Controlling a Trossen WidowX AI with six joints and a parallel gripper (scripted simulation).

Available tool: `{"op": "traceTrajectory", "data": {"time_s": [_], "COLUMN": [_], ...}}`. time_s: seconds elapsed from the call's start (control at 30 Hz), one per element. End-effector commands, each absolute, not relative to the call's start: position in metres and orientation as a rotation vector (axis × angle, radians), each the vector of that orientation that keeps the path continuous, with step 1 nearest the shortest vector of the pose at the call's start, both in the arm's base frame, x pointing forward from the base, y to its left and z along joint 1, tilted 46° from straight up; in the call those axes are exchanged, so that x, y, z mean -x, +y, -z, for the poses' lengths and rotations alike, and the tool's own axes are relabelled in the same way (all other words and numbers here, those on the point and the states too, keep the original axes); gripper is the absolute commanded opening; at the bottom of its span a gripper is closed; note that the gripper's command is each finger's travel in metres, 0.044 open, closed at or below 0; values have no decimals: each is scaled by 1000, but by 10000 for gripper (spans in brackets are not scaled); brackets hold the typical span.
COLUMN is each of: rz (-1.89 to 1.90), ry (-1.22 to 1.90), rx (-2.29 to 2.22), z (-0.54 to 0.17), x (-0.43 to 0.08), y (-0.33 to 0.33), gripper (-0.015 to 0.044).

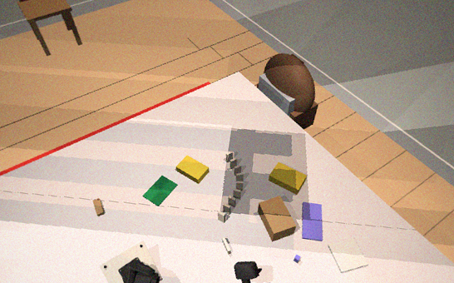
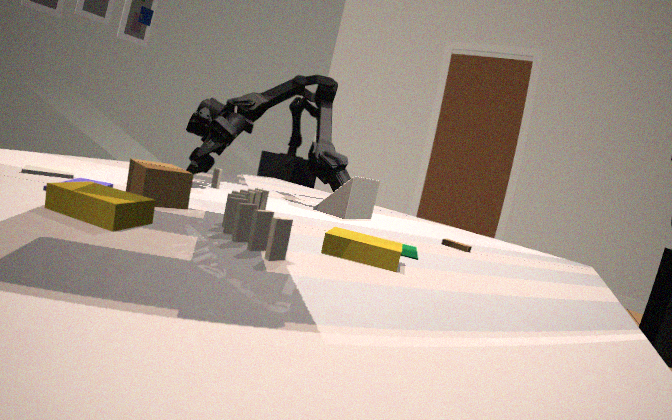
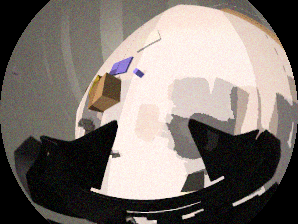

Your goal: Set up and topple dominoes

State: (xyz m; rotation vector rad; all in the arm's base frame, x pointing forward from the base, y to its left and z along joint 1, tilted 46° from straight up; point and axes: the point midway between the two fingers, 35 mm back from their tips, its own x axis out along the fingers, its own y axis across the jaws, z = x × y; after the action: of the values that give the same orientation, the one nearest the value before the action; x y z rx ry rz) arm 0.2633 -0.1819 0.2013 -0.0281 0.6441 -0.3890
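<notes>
Several grey dominoes stand in a curved row, with one end domino (image 1: 229,157) (image 2: 279,240) far from the arm and the other end domino (image 1: 222,216) nearer it. A loose pale domino (image 1: 226,246) lies between the row and the arm. In the exterior view it shows beyond the row, close to my gripper. My gripper (image 1: 247,270) (image 2: 193,167) (image 3: 154,123) is wide open and empty, beyond the near end of the row. In the wrist view its fingers hide part of the table.
A brown block (image 1: 277,218) (image 2: 160,184) (image 3: 106,92) and yellow block (image 1: 288,178) (image 2: 100,205) lie on one side of the row, another yellow block (image 1: 193,168) (image 2: 362,248) on the other. Purple pad (image 1: 312,222) (image 3: 121,66), small purple cube (image 1: 297,258) (image 3: 138,73), green pad (image 1: 160,190), white wedge (image 2: 362,200).
</notes>
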Motion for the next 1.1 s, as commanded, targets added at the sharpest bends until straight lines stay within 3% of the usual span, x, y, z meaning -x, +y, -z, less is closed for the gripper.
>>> {"op": "traceTrajectory", "data": {"time_s": [0.0, 0.37, 1.07], "rz": [607, 742, 740], "ry": [1203, 1458, 1459], "rx": [223, 507, 505], "z": [-216, -248, -241], "x": [-234, -198, -199], "y": [-140, -134, -140], "gripper": [440, 440, 440]}}
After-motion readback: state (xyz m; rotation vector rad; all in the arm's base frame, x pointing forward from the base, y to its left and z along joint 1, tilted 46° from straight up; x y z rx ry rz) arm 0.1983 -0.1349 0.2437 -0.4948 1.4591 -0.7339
